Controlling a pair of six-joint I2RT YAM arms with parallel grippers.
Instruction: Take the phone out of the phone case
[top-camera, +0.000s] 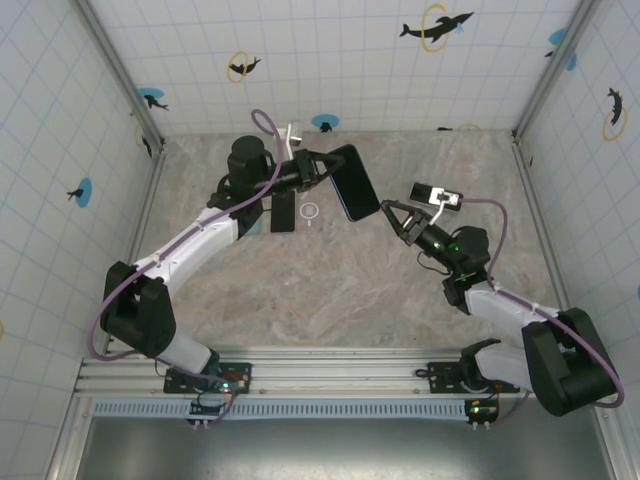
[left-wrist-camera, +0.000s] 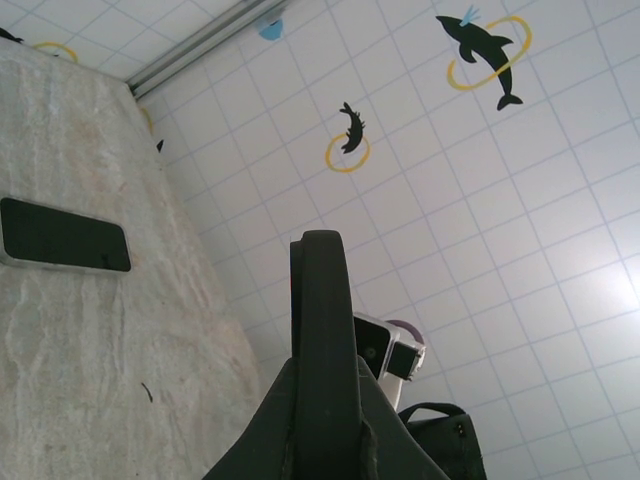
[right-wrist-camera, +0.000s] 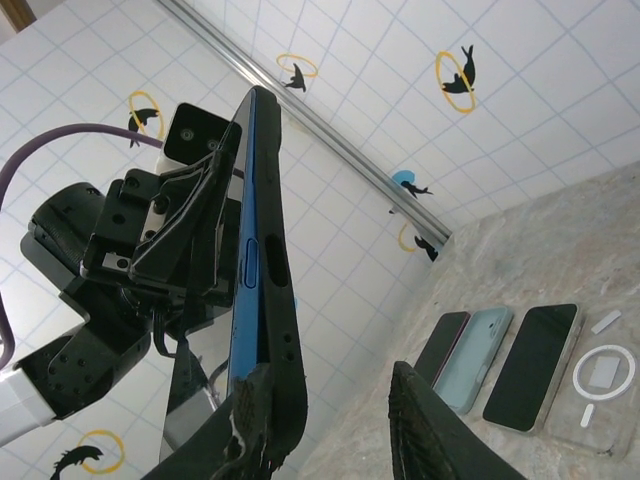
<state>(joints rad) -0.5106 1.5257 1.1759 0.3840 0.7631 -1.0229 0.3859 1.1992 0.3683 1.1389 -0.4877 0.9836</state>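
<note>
The left tool (top-camera: 325, 172) clamps the case (top-camera: 352, 185) above the counter (top-camera: 330, 290), phone (right-wrist-camera: 245, 300) inside, its long axis running eleven to five. The right tool (top-camera: 392, 222), jaws apart, waits at its five o'clock end, one finger (right-wrist-camera: 262, 425) seemingly against the case's edge.

The matt black phone case (right-wrist-camera: 282, 340) clamped in the left pincer (top-camera: 328, 170) has a dull, smooth edge. The blue phone (right-wrist-camera: 245, 330) inside it shows a satin, metal-like side. The right pincer (right-wrist-camera: 340, 420) has fingers (right-wrist-camera: 430, 430) of matt black plastic with a slightly grainy skin. Under it, the beige marbled table top (right-wrist-camera: 560, 230) looks matt and stone-patterned. To its left lie a glossy black-screened phone with a silvery rim (right-wrist-camera: 530, 365) and a clear glossy plastic case with a white ring (right-wrist-camera: 600, 385). Behind the left pincer, the white tiled wall panels (right-wrist-camera: 560, 60) have a faint sheen, and the aluminium corner strip (right-wrist-camera: 300, 105) looks brushed.
</note>
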